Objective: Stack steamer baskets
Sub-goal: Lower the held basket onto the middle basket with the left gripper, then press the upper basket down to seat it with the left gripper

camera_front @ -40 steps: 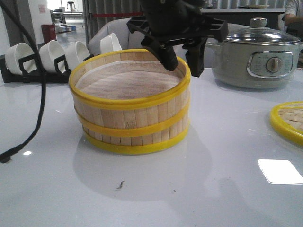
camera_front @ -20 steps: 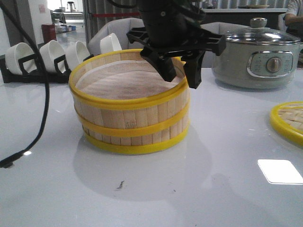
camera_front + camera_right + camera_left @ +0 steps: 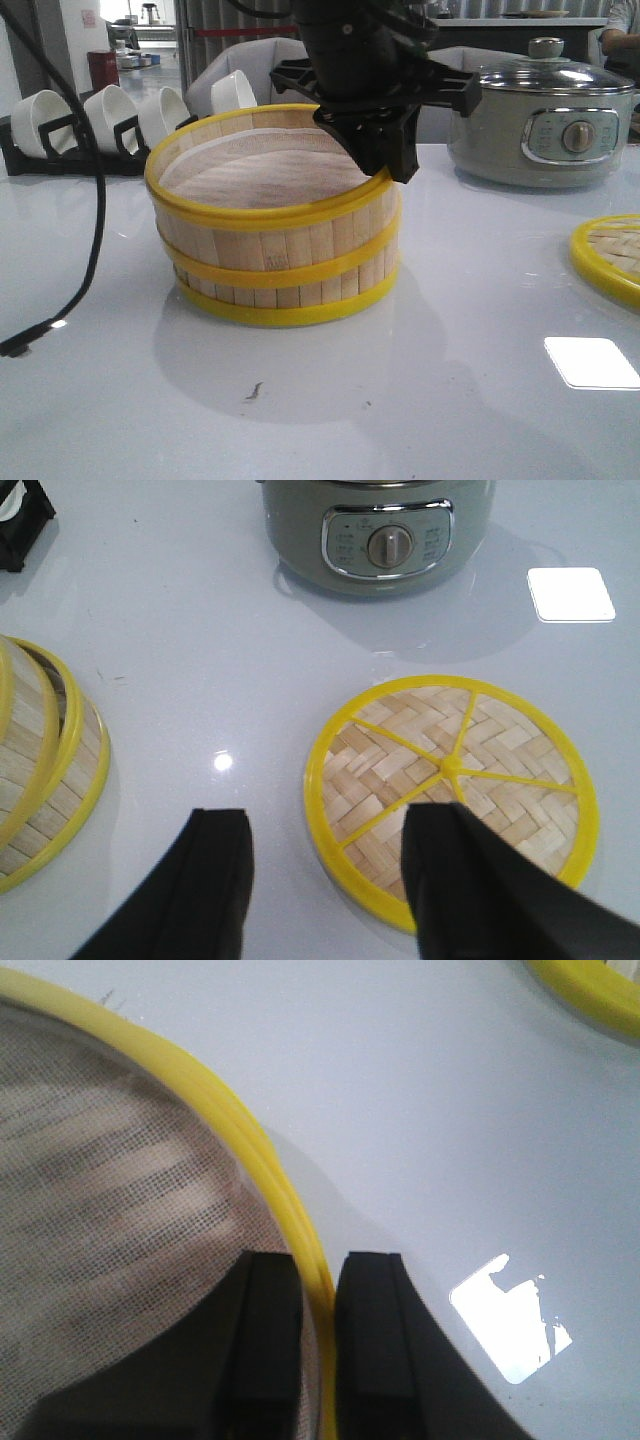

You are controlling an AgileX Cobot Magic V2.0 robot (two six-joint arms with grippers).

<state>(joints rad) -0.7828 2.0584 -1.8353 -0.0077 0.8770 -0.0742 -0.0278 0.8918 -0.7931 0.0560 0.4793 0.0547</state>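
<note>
steamer baskets (image 3: 272, 235) stacked (white liner (image 3: 262, 175) inside)

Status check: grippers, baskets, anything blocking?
Left gripper shut on top steamer basket rim, basket sitting on the lower one. Right gripper open, hovering by the lid. Nothing in the way.

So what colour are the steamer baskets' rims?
Bright yellow, on the steamer baskets; clearest in the front view.

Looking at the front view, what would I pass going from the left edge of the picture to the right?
White cups on a black rack → stacked bamboo steamer baskets with yellow bands → grey-green electric pot with a glass lid → flat woven yellow-rimmed lid at the right edge.
</note>
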